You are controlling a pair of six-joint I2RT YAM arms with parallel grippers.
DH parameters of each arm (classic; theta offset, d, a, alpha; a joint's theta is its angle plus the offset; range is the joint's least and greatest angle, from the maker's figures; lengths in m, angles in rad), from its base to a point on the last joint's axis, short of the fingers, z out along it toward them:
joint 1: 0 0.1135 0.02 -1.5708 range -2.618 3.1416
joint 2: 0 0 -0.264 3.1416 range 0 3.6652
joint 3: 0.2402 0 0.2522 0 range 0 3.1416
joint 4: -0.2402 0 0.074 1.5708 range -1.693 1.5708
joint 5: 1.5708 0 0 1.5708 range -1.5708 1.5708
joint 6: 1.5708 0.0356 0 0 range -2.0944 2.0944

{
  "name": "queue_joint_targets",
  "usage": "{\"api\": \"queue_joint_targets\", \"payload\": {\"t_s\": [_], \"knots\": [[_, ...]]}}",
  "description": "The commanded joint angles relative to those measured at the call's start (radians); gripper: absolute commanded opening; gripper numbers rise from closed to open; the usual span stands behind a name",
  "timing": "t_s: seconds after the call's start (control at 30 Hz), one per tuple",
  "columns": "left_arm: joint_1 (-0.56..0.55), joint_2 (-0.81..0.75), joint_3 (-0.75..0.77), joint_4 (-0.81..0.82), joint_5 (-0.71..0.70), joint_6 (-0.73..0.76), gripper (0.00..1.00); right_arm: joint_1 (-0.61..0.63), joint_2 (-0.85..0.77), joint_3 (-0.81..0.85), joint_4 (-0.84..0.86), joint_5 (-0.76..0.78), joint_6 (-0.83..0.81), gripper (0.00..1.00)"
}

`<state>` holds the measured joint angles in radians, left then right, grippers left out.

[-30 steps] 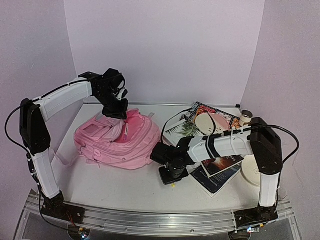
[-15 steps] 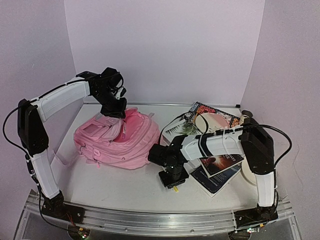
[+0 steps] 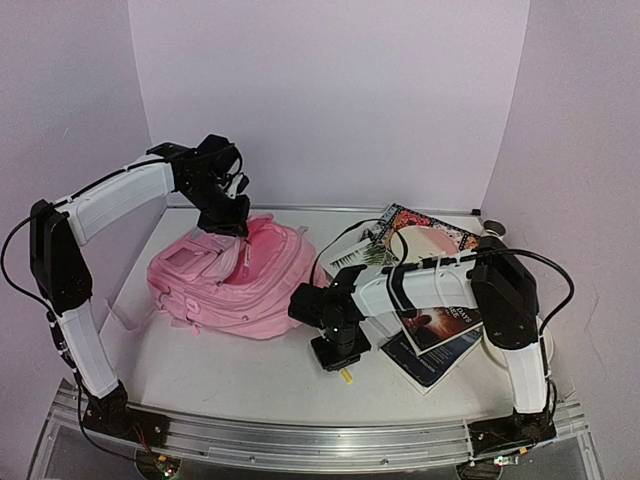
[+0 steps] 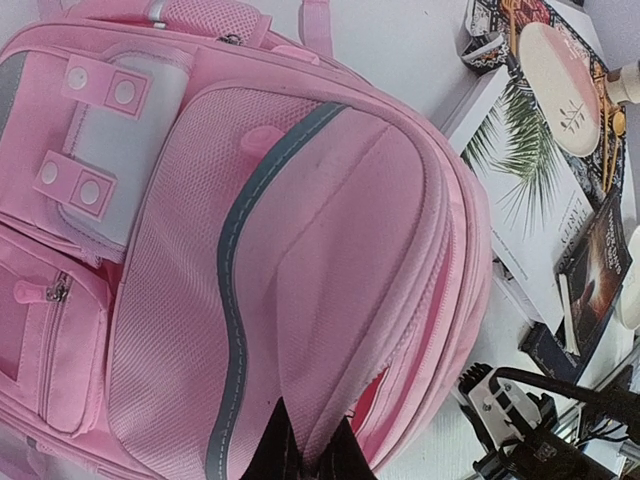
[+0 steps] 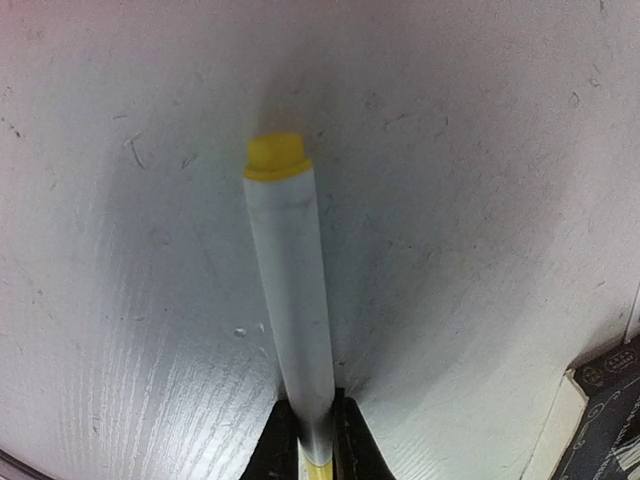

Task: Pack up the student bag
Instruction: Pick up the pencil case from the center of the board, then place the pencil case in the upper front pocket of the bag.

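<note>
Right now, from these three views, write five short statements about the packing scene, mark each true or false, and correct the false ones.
1. The left arm's jaws pinch pink fabric of the student bag. True.
2. The right arm's jaws grip a white pen with a yellow end. True.
3. The pen is already inside the bag. False: it is outside, low over the table.
4. The books lie left of the bag. False: they lie to its right.
5. The bag is blue. False: it is pale pink.

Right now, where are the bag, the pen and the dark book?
bag [image 3: 228,292], top view, front panel.
pen [image 5: 291,290], right wrist view, white barrel.
dark book [image 4: 597,262], left wrist view, cover.
</note>
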<state>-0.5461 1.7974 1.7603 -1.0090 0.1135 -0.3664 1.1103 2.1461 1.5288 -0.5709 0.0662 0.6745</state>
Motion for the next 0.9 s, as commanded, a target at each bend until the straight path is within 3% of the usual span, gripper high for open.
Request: {"api": "queue_joint_targets", "payload": {"t_s": [0.0,0.43,0.87], "knots": [[0.005,-0.091,-0.005,0.082,0.063,-0.001,0.00,-0.020,-0.036,-0.041,-0.046,0.073,-0.002,0.00],[0.003,-0.089,-0.028,0.084,0.177,-0.031,0.00,-0.071,-0.283,-0.036,-0.024,-0.048,0.011,0.00],[-0.040,-0.127,-0.074,0.106,0.263,-0.089,0.00,-0.149,-0.282,0.074,0.225,-0.288,0.154,0.00]]}}
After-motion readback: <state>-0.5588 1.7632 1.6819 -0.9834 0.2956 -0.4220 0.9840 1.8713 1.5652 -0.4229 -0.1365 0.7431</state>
